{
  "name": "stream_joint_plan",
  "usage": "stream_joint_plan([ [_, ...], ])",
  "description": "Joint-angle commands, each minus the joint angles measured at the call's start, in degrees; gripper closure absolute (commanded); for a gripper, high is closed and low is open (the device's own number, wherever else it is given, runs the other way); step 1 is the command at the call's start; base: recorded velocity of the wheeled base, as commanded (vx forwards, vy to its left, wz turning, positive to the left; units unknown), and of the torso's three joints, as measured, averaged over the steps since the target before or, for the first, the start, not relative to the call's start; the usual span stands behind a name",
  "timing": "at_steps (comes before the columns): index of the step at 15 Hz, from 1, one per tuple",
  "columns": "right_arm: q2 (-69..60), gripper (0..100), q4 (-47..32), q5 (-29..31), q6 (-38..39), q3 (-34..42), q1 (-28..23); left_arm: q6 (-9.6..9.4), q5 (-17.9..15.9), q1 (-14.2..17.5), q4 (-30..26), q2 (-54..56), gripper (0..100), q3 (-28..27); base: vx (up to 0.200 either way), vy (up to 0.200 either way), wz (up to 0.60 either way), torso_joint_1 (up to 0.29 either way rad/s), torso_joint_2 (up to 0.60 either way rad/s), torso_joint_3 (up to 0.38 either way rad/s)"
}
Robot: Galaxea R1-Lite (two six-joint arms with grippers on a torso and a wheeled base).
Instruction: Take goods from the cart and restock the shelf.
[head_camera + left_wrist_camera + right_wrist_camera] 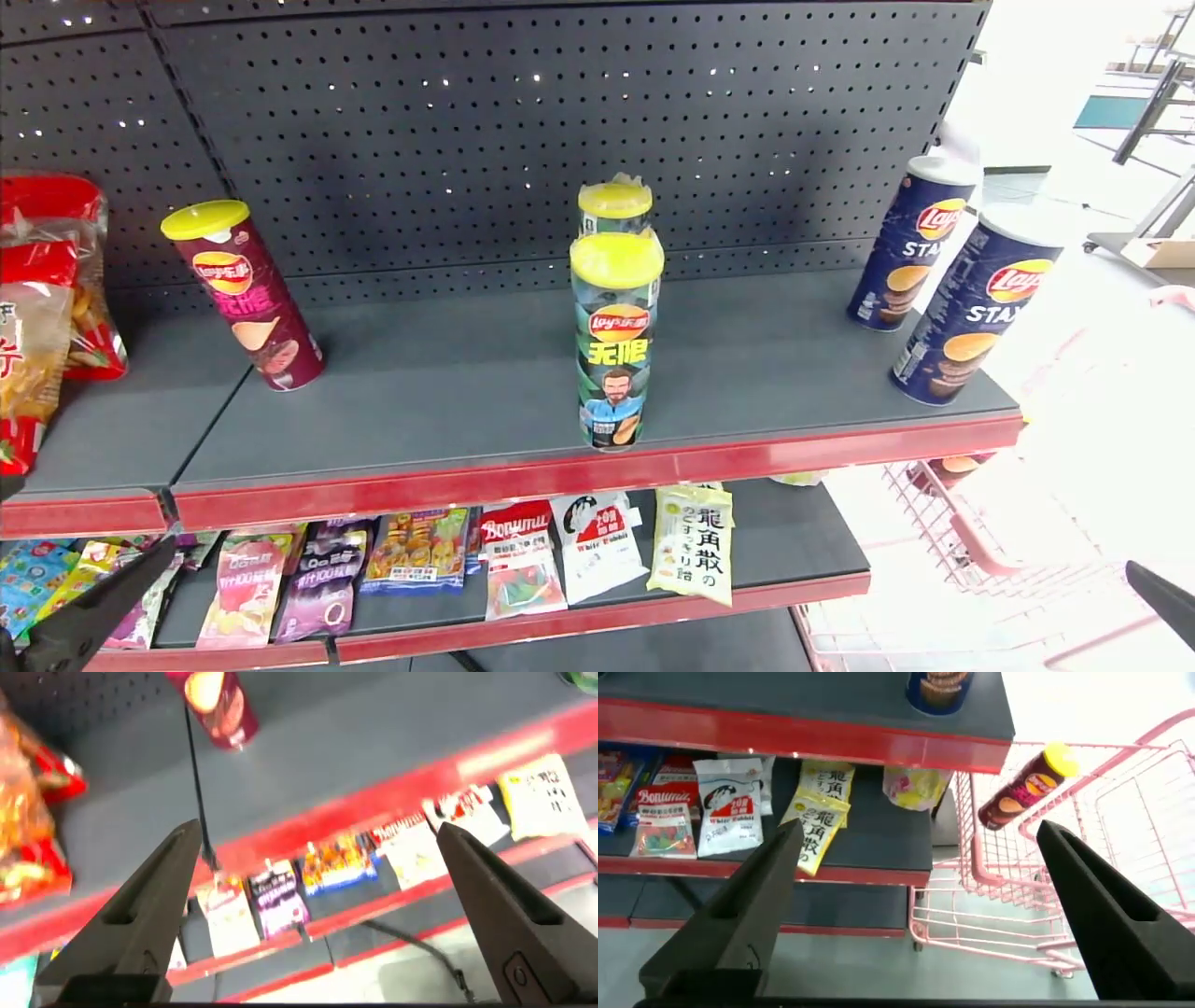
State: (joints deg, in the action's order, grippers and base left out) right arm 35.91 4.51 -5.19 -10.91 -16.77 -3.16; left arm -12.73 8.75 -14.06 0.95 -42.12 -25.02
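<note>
Restocking looks partly done: a green yellow-lidded crisp tube (614, 345) and others stand on the dark grey red-edged shelf (448, 373), but a maroon yellow-lidded tube (1027, 789) lies in the pink wire cart (973, 840). The left gripper (320, 831) and right gripper (920, 826) hang spread wide, empty.

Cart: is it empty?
No, a maroon chip can lies tilted inside the pink cart.

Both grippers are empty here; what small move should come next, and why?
Probably lower the right gripper toward the maroon can lying in the cart. Its fingers are open and hold nothing, that can sits just beyond them, and the shelf has bare room.
</note>
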Motion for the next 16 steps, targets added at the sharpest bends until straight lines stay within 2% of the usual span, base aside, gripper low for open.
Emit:
stream_joint_plan([
  [1, 0.21, 0, -0.03, 0.01, 0.01, 0.43, -0.01, -0.11, 0.04, -0.01, 0.19, 0.11, 0, 0.05, 0.000, 0.000, 0.00, 0.000, 0.00, 0.000],
  [3, 0.39, 0, -0.03, 0.01, -0.34, -0.01, 0.08, -0.46, 0.12, 0.17, 0.19, 0.11, 0, 0.05, 0.000, 0.000, 0.00, 0.000, 0.00, 0.000],
  [8, 0.39, 0, -0.03, -0.08, -0.69, -0.01, 0.17, -1.95, 0.04, 0.08, 0.19, 1.43, 0, 0.49, 0.000, -0.200, 0.00, 0.009, 0.01, 0.001],
  [16, 0.47, 0, -0.03, -0.08, -0.78, -0.19, 0.17, -2.04, 0.12, 0.17, 0.10, 3.01, 0, 0.93, 0.000, -0.200, 0.00, 0.003, 0.00, 0.005],
])
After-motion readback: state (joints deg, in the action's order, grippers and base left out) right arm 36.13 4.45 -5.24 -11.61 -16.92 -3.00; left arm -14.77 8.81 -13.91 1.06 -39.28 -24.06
